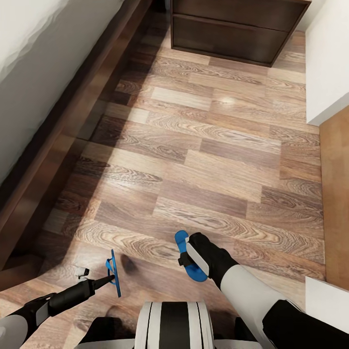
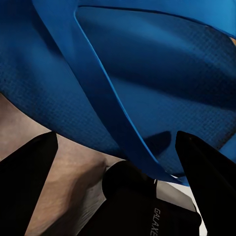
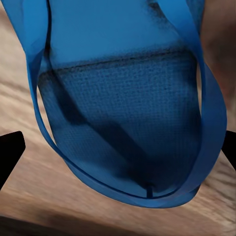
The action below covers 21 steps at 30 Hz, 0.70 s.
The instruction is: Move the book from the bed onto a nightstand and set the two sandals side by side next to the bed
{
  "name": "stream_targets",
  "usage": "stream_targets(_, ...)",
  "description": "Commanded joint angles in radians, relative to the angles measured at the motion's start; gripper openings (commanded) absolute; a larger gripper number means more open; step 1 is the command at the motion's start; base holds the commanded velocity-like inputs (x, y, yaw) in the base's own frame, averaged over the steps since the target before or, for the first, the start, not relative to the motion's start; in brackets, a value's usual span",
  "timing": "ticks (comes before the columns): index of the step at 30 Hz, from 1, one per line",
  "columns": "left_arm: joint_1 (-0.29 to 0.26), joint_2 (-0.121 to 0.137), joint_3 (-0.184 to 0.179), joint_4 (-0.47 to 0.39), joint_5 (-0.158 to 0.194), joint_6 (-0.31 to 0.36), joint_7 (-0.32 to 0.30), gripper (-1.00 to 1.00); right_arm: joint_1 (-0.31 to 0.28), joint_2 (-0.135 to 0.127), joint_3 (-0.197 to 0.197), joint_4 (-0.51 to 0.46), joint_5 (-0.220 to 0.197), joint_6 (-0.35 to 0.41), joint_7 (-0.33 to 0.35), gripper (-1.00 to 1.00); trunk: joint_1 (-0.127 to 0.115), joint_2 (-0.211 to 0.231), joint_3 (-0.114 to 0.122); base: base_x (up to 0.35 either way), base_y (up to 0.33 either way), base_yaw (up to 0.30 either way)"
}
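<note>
1. Floor of grey-brown wood planks takes up most of the head view, with a bright glare patch toward the far end.
2. The bed runs along the left: light-grey mattress above, dark brown platform frame below, casting a shadow band onto the planks.
3. The nightstand stands at the far end of the floor, dark brown and glossy, two drawer fronts showing, just beside the head of the bed frame.
4. A white wall closes the right side, with a tan wooden panel below it.
5. The right arm, white with a black forearm, reaches forward from the lower right; the left arm comes in low from the lower left.
6. The right sandal is off the floor under the right gripper, well apart from the bed. In the right wrist view the fingertips stand on either side of its sole; whether they press it I cannot tell.
7. The left sandal hangs on edge, sole upright, off the floor. The left gripper stands open at its strap; in the left wrist view the strap runs down between the black fingers.
</note>
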State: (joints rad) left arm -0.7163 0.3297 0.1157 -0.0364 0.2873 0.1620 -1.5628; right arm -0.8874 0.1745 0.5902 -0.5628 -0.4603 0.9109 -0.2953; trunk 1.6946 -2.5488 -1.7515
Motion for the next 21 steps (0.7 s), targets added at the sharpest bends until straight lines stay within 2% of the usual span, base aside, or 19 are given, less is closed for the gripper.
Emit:
stream_targets(1, 0.000, 0.000, 0.008, 0.000, -0.008, 0.010, -0.003, -1.00, -0.001, 0.000, 0.003, 0.000, -0.010, 0.002, -0.009, 1.00, 0.000, 0.000, 0.000, 0.000, 0.000, 0.000)
stream_targets(4, 0.000, 0.000, 0.007, 0.000, -0.008, 0.010, -0.003, -1.00, -0.001, 0.000, 0.003, 0.000, -0.011, 0.002, -0.009, 1.00, 0.000, 0.000, 0.000, 0.000, 0.000, 0.000)
stream_targets(5, 0.000, 0.000, 0.007, 0.000, -0.008, 0.010, -0.003, -1.00, -0.001, 0.000, 0.003, 0.000, -0.011, 0.002, -0.009, -1.00, 0.000, 0.000, 0.000, 0.000, 0.000, 0.000)
stream_targets(21, 0.000, 0.001, 0.008, 0.001, -0.008, 0.010, -0.003, -1.00, -0.001, 0.000, 0.003, 0.000, -0.011, 0.001, -0.008, -1.00, 0.000, 0.000, 0.000, 0.000, 0.000, 0.000)
